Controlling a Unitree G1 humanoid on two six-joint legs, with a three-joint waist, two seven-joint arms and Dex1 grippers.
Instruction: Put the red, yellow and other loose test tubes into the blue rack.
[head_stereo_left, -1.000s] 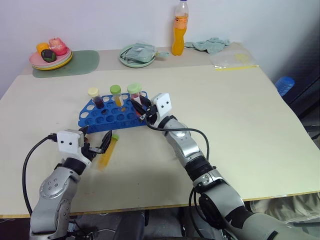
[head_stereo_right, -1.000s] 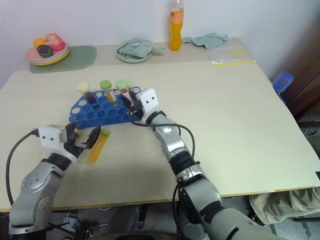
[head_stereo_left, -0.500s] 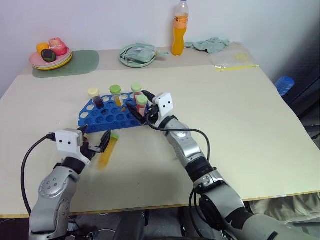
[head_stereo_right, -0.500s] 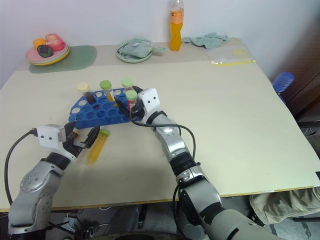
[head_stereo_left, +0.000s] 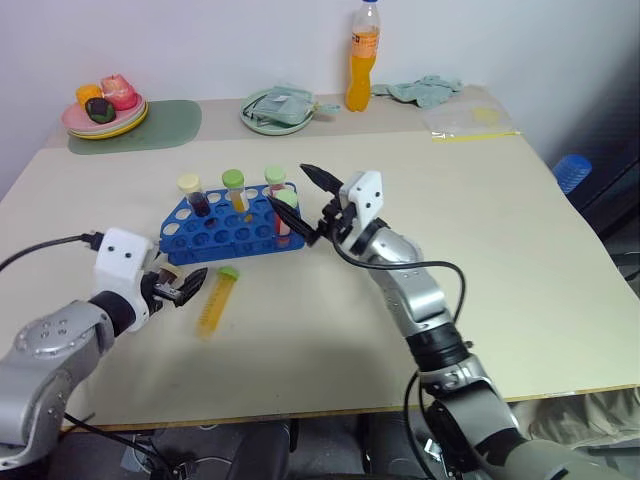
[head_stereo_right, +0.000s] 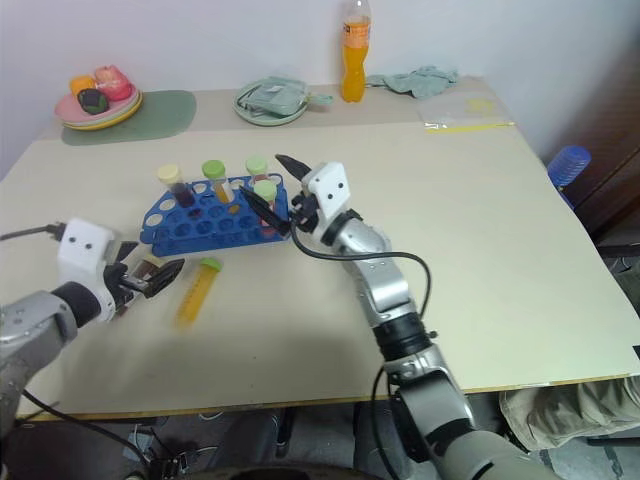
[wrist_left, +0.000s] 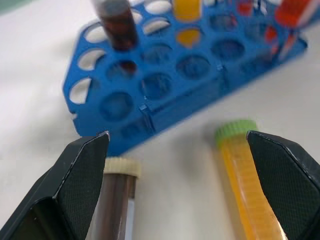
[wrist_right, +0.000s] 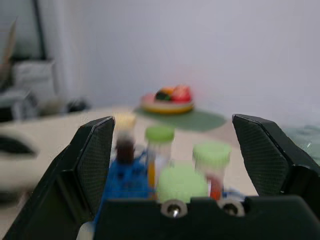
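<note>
Two loose tubes (wrist_left: 247, 185) beside rack (wrist_left: 165, 95)

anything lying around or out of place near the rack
Yes. A yellow tube with a green cap and a dark tube with a cream cap lie flat on the table beside the blue rack, not slotted in.

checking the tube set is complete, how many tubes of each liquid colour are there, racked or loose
red tubes: 2
yellow tubes: 2
dark tubes: 2
total: 6
</note>
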